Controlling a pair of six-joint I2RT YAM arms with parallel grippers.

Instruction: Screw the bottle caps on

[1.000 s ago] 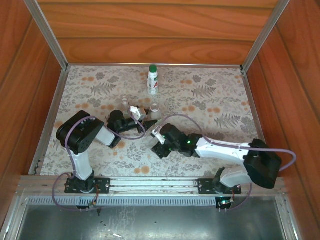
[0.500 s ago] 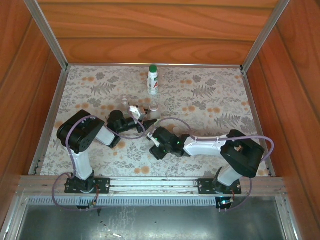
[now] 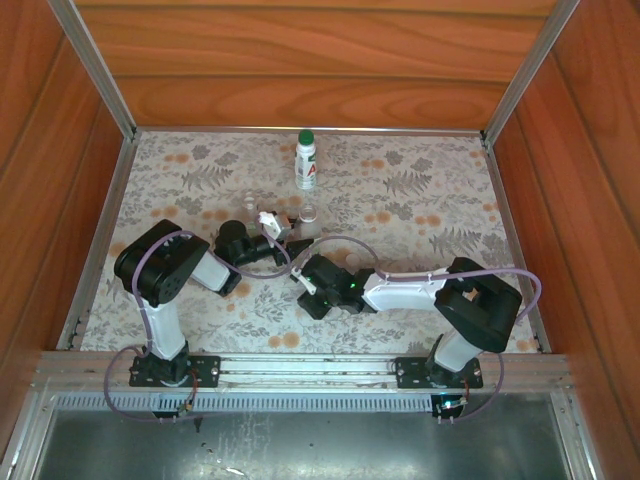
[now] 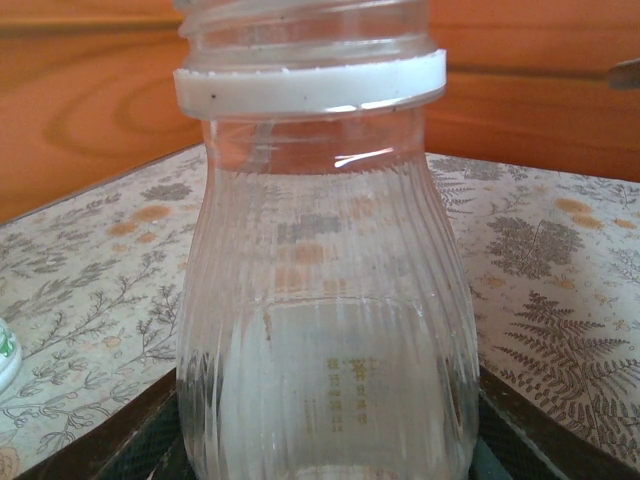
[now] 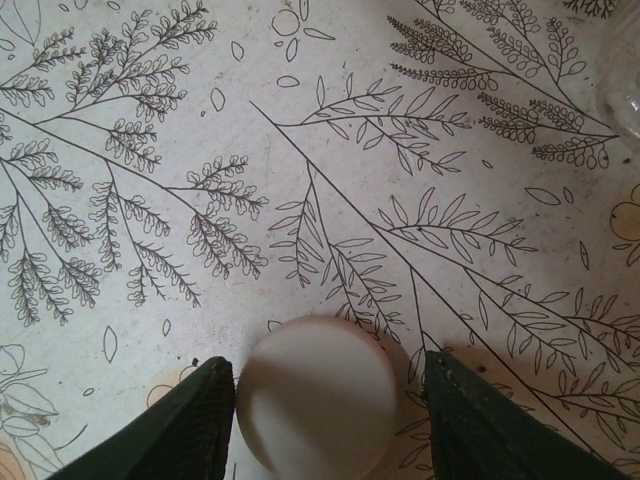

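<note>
Cap (image 5: 315,400), plain white disc, sits between right pincer's (image 5: 328,385) spread fingers, not gripped; top view's too small to tell. Left pincer (image 4: 320,445) clamps ribbed clear bottle (image 4: 320,300).

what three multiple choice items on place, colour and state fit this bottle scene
1. Where is the white cap?
A. on a bottle neck
B. on the table, between the right tool's fingers
C. at the table's far edge
2. What colour is the cap on the far white bottle?
A. green
B. red
C. white
3. How is the clear bottle in the left wrist view?
A. lying down
B. upright, capped
C. upright, threads bare

B: it lies flat between the dark fingers.
A: green top seen from above.
C: bare threads above its white ring.
</note>
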